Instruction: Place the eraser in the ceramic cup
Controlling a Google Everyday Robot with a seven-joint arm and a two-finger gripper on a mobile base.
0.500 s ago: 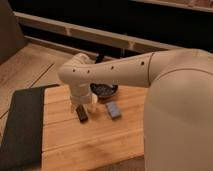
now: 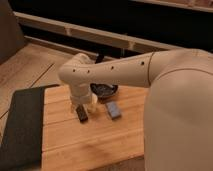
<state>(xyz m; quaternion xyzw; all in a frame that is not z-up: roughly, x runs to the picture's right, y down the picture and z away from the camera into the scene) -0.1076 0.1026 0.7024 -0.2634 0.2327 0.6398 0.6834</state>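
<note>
Eraser (image 2: 81, 114) lies flat on the table (image 2: 95, 147), with the gripper (image 2: 83, 104) right above it, jaws spread wide, gripping nothing. Grey-blue block (image 2: 113, 110) sits just right, dark bowl (image 2: 104, 90) behind. Dark mat (image 2: 20, 125) covers the left edge; bare wood lies nearer.

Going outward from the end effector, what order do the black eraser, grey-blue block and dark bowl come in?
The end effector hangs open over the wooden board.
1. Eraser: just below it in the picture, toward the camera.
2. Grey-blue block, to the picture's right, and dark bowl, behind it: too close to call.
</note>
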